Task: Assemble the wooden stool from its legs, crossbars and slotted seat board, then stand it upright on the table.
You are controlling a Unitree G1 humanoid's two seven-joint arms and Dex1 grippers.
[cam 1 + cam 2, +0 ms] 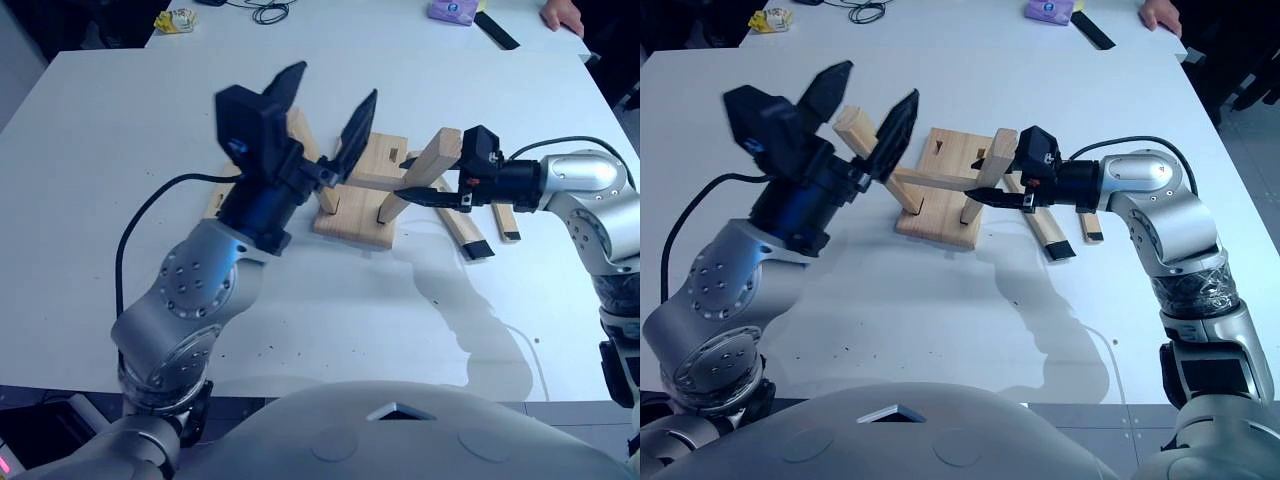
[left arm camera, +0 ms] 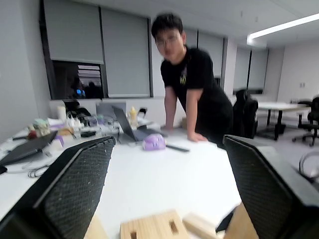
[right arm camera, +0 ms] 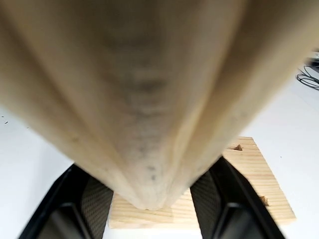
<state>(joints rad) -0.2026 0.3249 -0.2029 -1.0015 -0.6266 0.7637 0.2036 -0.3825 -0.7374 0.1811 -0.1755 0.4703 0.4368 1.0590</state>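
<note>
My right gripper (image 1: 415,190) is shut on a wooden leg (image 1: 437,155), which it holds tilted over the slotted seat board (image 1: 352,215) lying flat mid-table. A crossbar (image 1: 372,181) joins this leg to a second leg (image 1: 300,128) further left. In the right wrist view the held leg (image 3: 149,99) stands between the dark fingers (image 3: 94,199), with the seat board (image 3: 249,169) below. My left gripper (image 1: 325,108) is raised above the second leg, open and holding nothing. Its pads (image 2: 75,189) frame the board (image 2: 152,226) in the left wrist view.
Loose wooden pieces with dark ends (image 1: 468,238) lie right of the board, and another piece (image 1: 214,205) lies left of it. At the table's far edge are a purple object (image 1: 452,10), a black strip (image 1: 497,30), a yellow item (image 1: 175,20) and cables (image 1: 270,10).
</note>
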